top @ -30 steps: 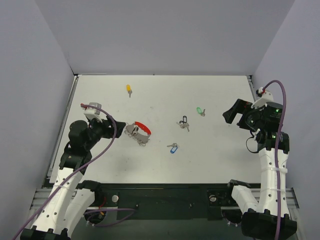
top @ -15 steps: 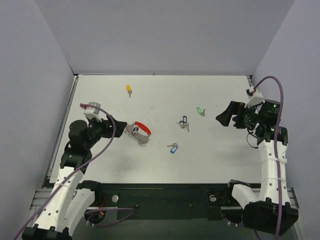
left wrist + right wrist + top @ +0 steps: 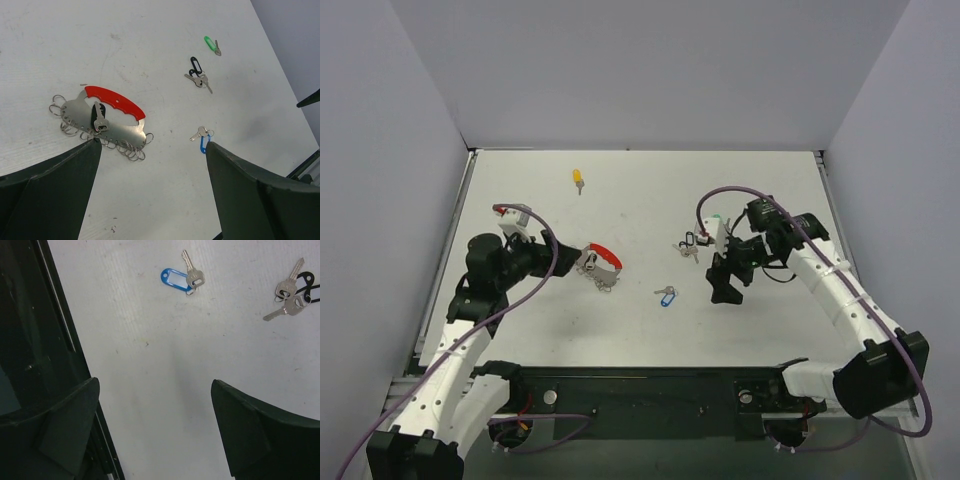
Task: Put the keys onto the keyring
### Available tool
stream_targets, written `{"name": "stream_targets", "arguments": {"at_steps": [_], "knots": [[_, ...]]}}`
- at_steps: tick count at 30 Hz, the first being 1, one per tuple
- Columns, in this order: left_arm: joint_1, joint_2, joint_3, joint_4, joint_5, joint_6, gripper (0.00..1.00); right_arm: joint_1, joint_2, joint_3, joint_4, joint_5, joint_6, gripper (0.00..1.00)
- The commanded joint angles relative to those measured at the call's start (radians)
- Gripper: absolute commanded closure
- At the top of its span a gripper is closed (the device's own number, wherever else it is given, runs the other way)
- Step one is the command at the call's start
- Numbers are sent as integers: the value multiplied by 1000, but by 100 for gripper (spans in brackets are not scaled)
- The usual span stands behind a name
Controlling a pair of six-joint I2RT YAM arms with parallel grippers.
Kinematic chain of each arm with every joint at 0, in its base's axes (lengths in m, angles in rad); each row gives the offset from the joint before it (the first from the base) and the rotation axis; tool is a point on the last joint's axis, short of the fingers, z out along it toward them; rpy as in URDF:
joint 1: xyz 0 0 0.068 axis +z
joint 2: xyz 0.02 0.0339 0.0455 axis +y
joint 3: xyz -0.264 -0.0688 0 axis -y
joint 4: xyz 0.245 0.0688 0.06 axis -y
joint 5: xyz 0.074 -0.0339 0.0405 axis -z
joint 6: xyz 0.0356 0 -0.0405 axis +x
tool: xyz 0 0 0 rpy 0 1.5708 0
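1. The left end effector point(image 3: 565, 258) sits just left of the keyring. Its dark, matte jaws are spread wide and have hold of nothing. In its wrist view the left fingertip overlaps the keyring's near edge without touching it.
2. The yellow key point(image 3: 578, 179) lies well beyond the keyring, toward the far wall and slightly left of it. It is tiny, with a bright plastic head.
3. The keyring point(image 3: 107, 117) lies flat on the white, faintly scuffed worktop point(image 3: 770, 330). It is a thin, shiny steel plate with a glossy red arc point(image 3: 117, 101) along its top. Small wire split rings point(image 3: 131, 151) fringe its lower edge and left end. One silver key point(image 3: 100, 121) lies across its middle.
4. The blue key point(image 3: 180, 279) rests right of the keyring and a little nearer the arms, well apart from it. It is an oblong blue plastic tag joined to a single silver key.
5. The black-tagged keys point(image 3: 197, 72) lie further right of the keyring, slightly toward the far wall. They are two silver blades on a thin black loop.
6. The green key point(image 3: 211, 44) is furthest right of the keyring. From above, the right arm's white wrist camera mount partly hides it.
7. The right end effector point(image 3: 725, 292) points down at the worktop, right of the keyring and just past the blue key. Its jaws are spread fully and carry nothing. A black rail point(image 3: 30, 340) fills the left of its wrist view.
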Motion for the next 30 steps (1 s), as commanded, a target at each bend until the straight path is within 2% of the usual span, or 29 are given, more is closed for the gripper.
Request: {"name": "stream_targets", "arguments": {"at_steps": [1, 2, 3, 4, 10, 13, 17, 24, 30], "knots": [[9, 10, 26, 28, 34, 10, 4, 18, 122, 88, -61, 66, -164, 14], [7, 9, 26, 27, 30, 11, 4, 19, 145, 105, -34, 64, -52, 22], [9, 9, 26, 25, 24, 14, 4, 24, 194, 134, -14, 63, 26, 26], [11, 6, 26, 24, 14, 16, 4, 30, 216, 138, 50, 73, 176, 32], [30, 3, 26, 25, 1, 18, 4, 144, 225, -28, 371, 270, 615, 35], [49, 7, 23, 30, 4, 16, 5, 158, 265, -42, 425, 336, 743, 39], [67, 15, 23, 37, 10, 11, 5, 187, 371, 16, 408, 322, 776, 50], [86, 32, 23, 51, 28, 5, 5, 230, 460, 44, 382, 313, 765, 52], [89, 38, 20, 56, 36, 2, 5, 233, 529, 59, 356, 319, 754, 58]]}}
